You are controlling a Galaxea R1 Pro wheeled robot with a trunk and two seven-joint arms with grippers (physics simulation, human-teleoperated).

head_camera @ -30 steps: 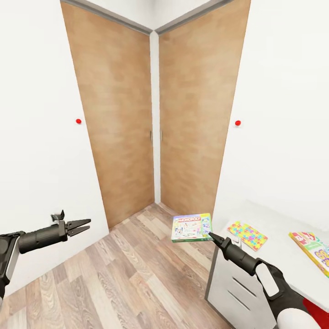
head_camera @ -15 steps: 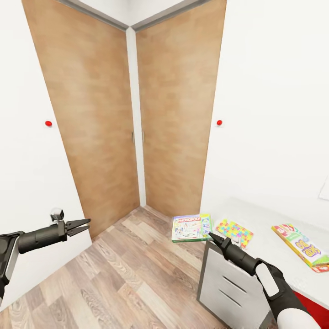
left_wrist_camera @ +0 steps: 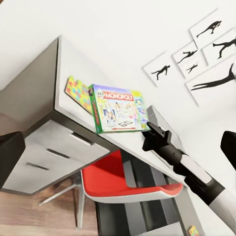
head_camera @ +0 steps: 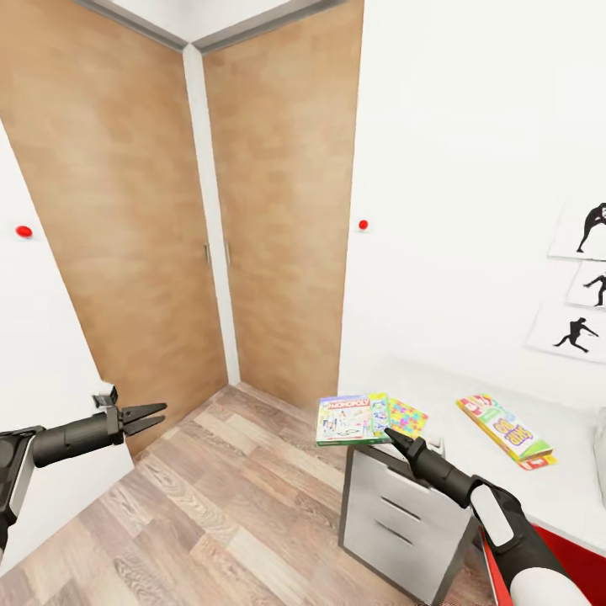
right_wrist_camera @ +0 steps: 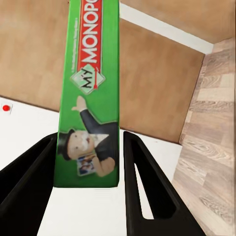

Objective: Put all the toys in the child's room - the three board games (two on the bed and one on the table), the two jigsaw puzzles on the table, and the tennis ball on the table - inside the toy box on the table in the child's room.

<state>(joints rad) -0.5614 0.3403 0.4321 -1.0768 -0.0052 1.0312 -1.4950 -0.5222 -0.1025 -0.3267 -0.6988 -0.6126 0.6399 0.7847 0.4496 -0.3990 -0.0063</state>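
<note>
The right claw (head_camera: 389,435) grips the green Monopoly box (head_camera: 353,418) by its edge, held level over the counter's (head_camera: 471,450) near corner. At three o'clock of it lie a jigsaw puzzle (head_camera: 407,416) and another game box (head_camera: 503,430). The left claw (head_camera: 150,416) hangs open, empty.

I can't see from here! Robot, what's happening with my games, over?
Right gripper shut on Monopoly game box, carried level near the table end. Left gripper open, empty. Jigsaw puzzle and another game box on the table.
</note>
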